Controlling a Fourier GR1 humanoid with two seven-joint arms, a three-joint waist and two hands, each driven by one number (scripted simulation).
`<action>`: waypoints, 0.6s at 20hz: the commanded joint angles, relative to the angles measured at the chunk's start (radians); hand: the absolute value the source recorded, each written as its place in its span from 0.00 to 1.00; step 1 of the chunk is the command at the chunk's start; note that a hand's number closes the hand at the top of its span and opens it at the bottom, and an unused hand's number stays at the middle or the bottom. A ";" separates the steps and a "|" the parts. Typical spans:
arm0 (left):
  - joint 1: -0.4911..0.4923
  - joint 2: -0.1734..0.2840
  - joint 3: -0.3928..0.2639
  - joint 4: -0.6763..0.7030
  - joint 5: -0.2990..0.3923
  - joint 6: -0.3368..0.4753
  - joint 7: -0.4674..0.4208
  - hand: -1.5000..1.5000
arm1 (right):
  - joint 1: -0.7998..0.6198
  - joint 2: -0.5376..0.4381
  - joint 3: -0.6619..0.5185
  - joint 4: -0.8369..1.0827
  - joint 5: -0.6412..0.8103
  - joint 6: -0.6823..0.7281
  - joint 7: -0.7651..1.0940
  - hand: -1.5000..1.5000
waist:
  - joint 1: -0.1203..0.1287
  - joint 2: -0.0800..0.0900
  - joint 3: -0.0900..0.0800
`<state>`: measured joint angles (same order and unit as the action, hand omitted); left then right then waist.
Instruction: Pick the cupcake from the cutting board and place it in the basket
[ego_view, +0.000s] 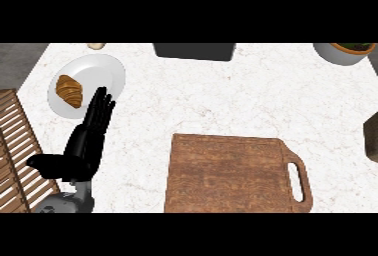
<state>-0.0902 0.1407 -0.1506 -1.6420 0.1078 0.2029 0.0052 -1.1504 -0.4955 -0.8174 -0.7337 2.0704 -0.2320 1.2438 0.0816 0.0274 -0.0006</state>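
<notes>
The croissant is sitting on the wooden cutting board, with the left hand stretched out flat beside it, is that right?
Not quite. The head view shows the croissant on the white plate, not the cutting board. The left hand is stretched out flat beside it.

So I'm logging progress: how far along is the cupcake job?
Hard to say. The cutting board is bare, and no cupcake shows anywhere, only the edge of the basket, so the pick may be done. Nothing is in hand: the left hand lies open, fingers straight, by the plate with the croissant. The right hand is out of view.
</notes>
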 joint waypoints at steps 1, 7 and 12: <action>0.004 -0.009 -0.006 -0.024 -0.014 0.025 0.030 0.50 | 0.007 0.048 -0.046 -0.020 0.063 -0.027 0.243 1.00 | -0.024 -0.011 0.001; 0.043 -0.006 0.010 -0.002 0.005 -0.003 -0.022 0.50 | 0.022 0.095 -0.128 -0.030 0.088 -0.020 0.243 1.00 | -0.040 -0.014 0.000; 0.053 -0.006 -0.001 -0.064 -0.015 0.029 0.046 0.50 | 0.066 0.128 -0.179 -0.033 0.096 -0.029 0.222 1.00 | -0.046 -0.020 0.002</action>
<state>-0.0548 0.1448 -0.1304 -1.6623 0.1094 0.2091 0.0108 -1.0986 -0.3901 -0.9694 -0.7690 2.1594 -0.2334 1.2374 0.0417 0.0126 0.0003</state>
